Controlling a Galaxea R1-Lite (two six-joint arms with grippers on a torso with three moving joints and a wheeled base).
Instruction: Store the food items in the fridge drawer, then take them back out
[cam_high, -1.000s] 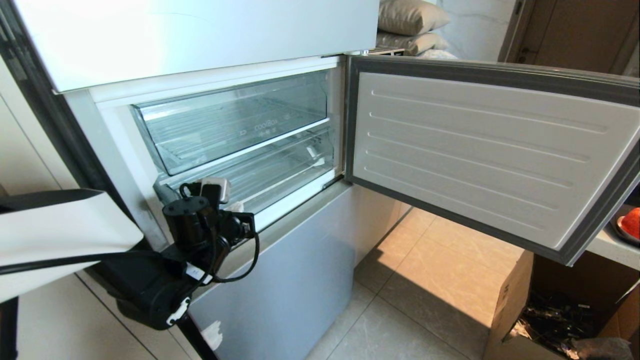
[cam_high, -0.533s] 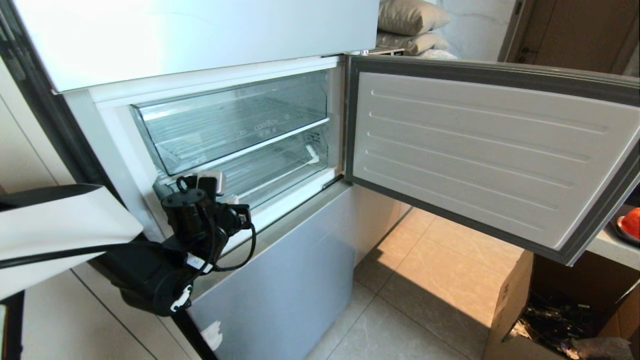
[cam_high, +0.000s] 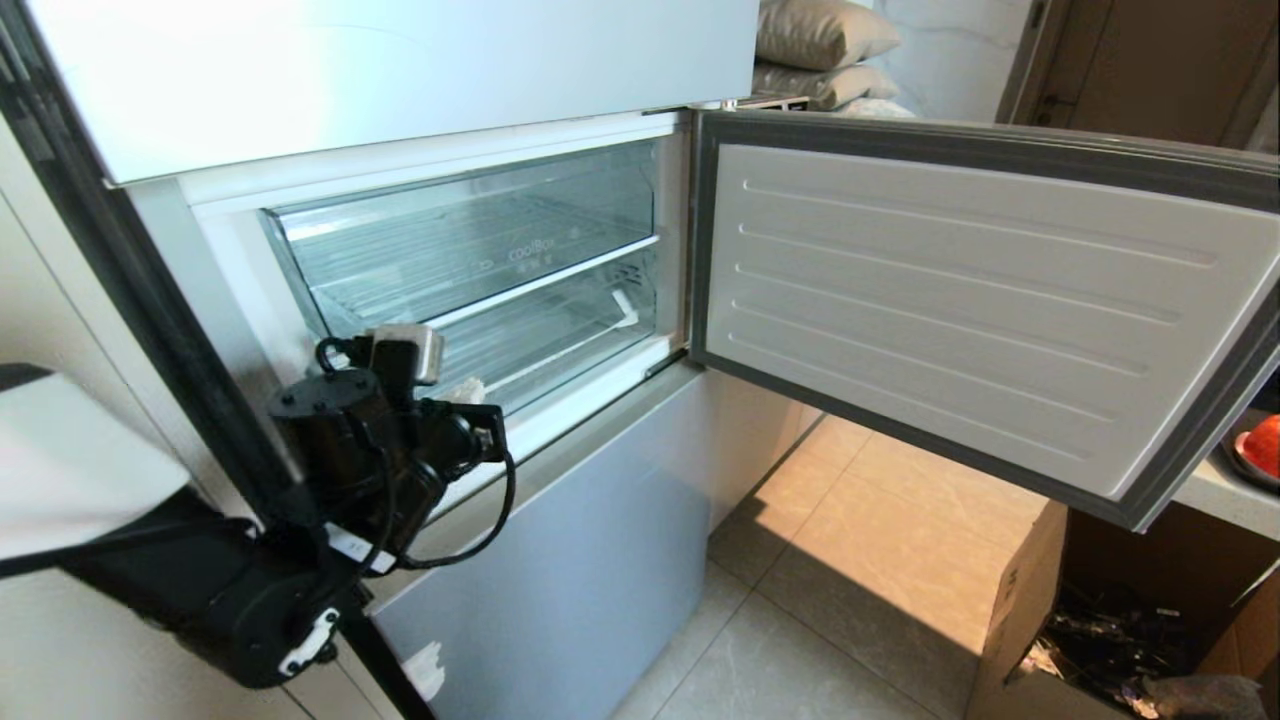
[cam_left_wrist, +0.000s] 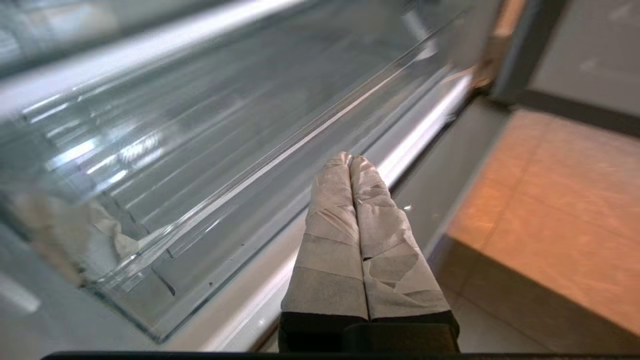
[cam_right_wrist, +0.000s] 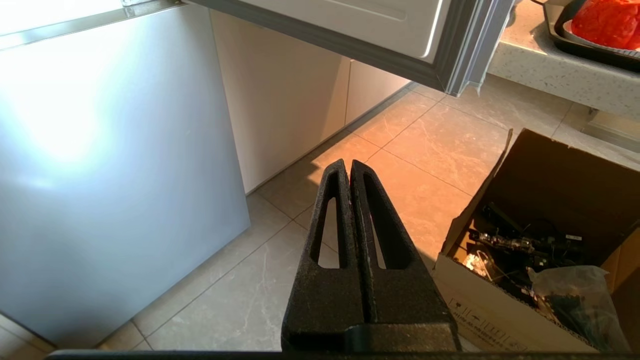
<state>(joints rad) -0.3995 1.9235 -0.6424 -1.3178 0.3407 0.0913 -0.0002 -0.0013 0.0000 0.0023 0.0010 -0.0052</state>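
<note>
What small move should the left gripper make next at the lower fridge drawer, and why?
Probably keep its fingers shut and back away from the drawer: the left gripper is shut just outside the lower drawer, which sits pushed in and looks empty, while the red fruit waits on the counter.

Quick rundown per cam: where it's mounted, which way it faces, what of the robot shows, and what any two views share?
Head view: on the robot's head, looking forward and down at the open fridge door and clear fridge drawer; the left arm shows at lower left.
Left wrist view: behind the left pincer, shut, facing the drawer's front lip.
Right wrist view: behind the right pincer, shut, facing down at the floor and a cardboard box.
Shared: head and left wrist both see the drawer; head and right wrist both see the box, door and red food item.
</note>
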